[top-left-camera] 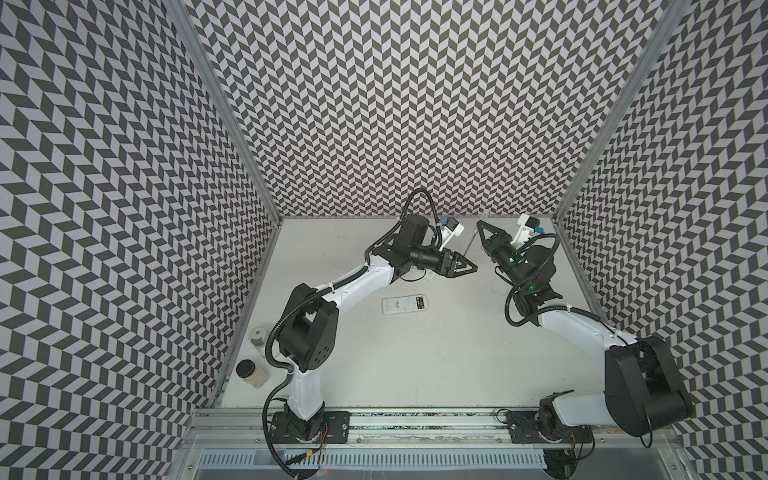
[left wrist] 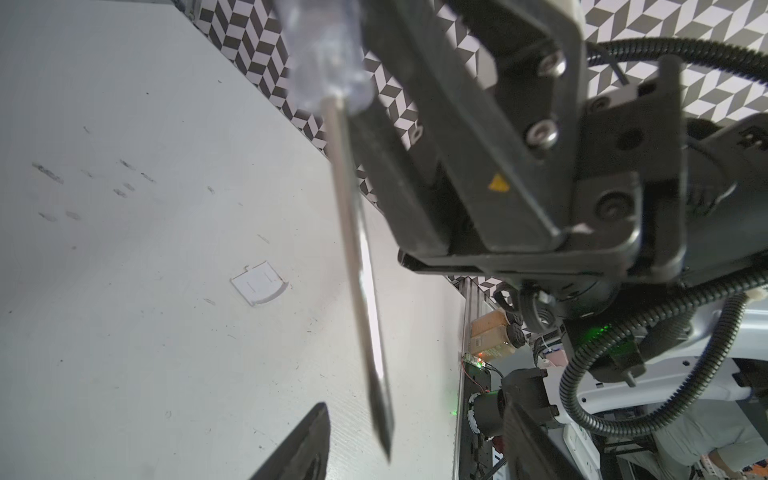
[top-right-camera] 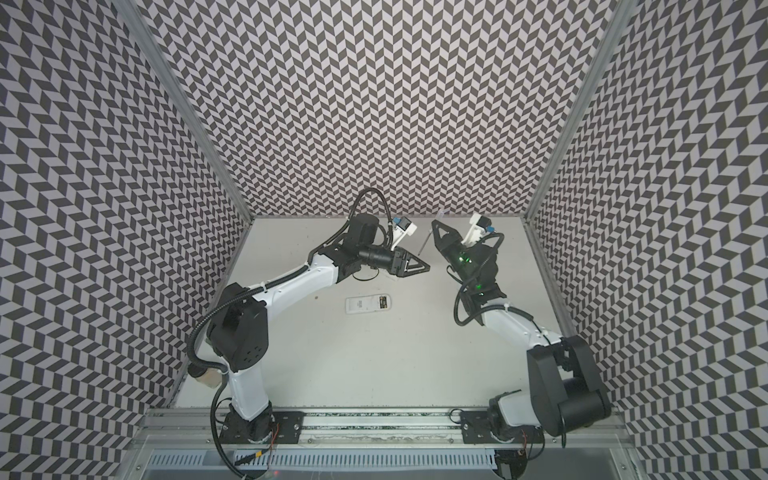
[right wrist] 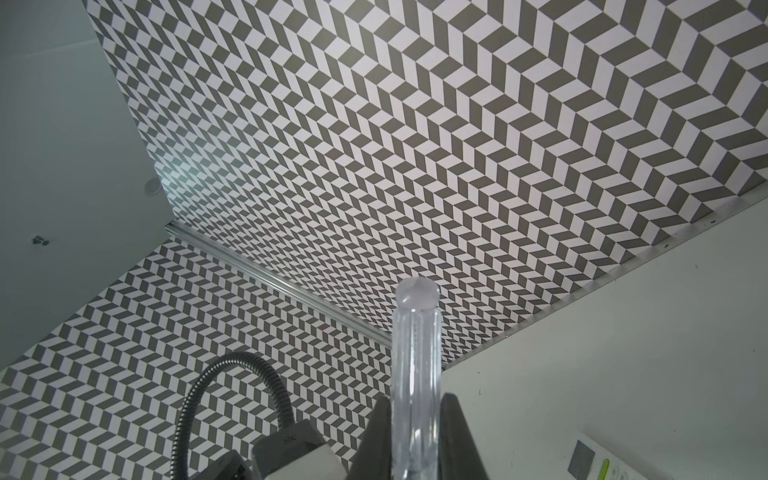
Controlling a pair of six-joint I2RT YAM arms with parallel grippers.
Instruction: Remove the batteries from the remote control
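The batteries [top-left-camera: 420, 302], where do you have them?

In both top views I make them out only as a dark, gold-flecked patch [top-right-camera: 384, 302] in the open bay at the right end of the remote control [top-left-camera: 399, 305]. They are too small for me to count. The remote lies flat near the middle of the surface [top-left-camera: 415, 365]. My left hand [top-left-camera: 475, 269] is farther back than the remote and points right. My right hand [top-left-camera: 480, 223] is near the back wall, clamped on the screwdriver [top-left-camera: 469, 245], whose shaft slants toward the left hand. A pale-lidded jar [top-left-camera: 257, 337] and a dark-lidded jar [top-left-camera: 251, 374] stand at the left edge.

And your left wrist view?

My left fingers [left wrist: 303, 444] stand well apart, so I call that hand open. The screwdriver [left wrist: 357, 270] crosses close in front of the lens, and its flat tip is off the surface. A small white cover [left wrist: 259, 283] lies flat on the surface behind it, on its own.

Right wrist?

The clear handle [right wrist: 415, 374] stands between my right fingers [right wrist: 376, 436], which are pressed against both its sides. The patterned wall fills much of the rest.
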